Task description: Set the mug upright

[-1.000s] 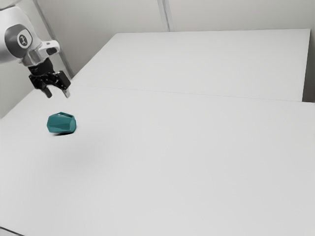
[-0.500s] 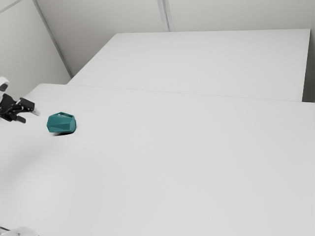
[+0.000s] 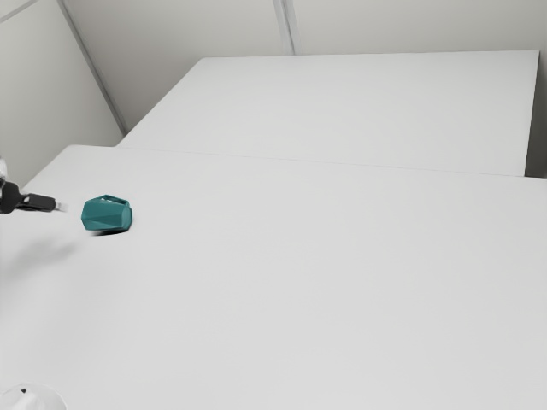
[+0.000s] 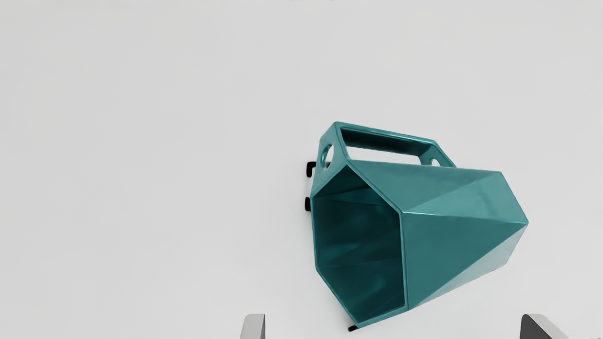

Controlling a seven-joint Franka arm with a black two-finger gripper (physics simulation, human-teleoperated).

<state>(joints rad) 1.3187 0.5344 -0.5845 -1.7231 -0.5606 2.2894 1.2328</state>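
At the exterior view's left edge is my gripper, low over the table and a short gap from the teal mug. The faceted mug lies on its side, its handle along the upper side. In the wrist view my gripper is open, its two fingertips wide apart with nothing held. Ahead of them the mug shows its dark open mouth and the handle; its mouth end partly faces the gripper.
The white table carries the mug. Behind it stands another white surface, with pale walls beyond. A white rounded part is at the exterior view's lower left corner.
My gripper has swung toward the exterior view's left and lower, from above and behind the mug to beside it, and has turned. The mug has not moved.
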